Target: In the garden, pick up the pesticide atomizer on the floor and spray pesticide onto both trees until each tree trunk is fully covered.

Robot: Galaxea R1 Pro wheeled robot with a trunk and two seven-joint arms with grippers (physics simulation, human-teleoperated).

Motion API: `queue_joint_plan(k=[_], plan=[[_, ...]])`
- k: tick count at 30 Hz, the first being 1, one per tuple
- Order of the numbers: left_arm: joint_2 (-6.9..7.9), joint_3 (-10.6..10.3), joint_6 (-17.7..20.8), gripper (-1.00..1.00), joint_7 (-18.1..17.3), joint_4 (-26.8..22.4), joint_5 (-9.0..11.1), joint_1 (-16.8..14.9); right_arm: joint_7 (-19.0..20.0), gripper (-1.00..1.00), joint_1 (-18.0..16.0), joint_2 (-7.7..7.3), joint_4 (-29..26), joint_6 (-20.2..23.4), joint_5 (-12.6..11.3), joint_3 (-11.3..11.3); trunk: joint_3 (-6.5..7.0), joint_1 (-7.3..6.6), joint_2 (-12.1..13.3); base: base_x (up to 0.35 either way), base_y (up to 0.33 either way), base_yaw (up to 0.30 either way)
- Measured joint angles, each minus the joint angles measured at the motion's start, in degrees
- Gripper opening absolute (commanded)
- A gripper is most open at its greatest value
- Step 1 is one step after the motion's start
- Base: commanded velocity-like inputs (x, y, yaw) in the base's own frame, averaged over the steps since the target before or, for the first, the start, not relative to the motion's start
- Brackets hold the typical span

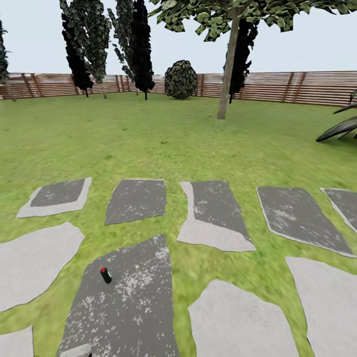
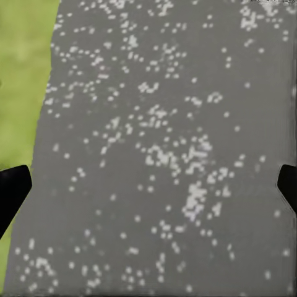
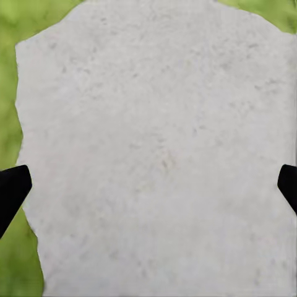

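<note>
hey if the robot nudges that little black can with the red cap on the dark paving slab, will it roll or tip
The atomizer looks like a slim cylinder standing upright on the dark slab, so a sideways nudge would probably tip it over. It looks small, so likely light and rigid. The flat slab offers little to stop it.

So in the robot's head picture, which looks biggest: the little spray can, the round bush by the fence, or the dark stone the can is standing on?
1. The dark stone looks biggest, though it is nearest the camera.
2. The round bush, far off by the fence.
3. The spray can looks smallest.
</note>
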Motion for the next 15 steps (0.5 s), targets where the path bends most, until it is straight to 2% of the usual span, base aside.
queue_joint_plan(k=[15], plan=[[0.02,0.00,0.00,1.00,0.00,0.00,0.00,0.00,0.03,1.00,0.00,0.00,0.00,0.00,0.00,0.00,0.00,-0.01,0.00,0.215,-0.266,0.276]])
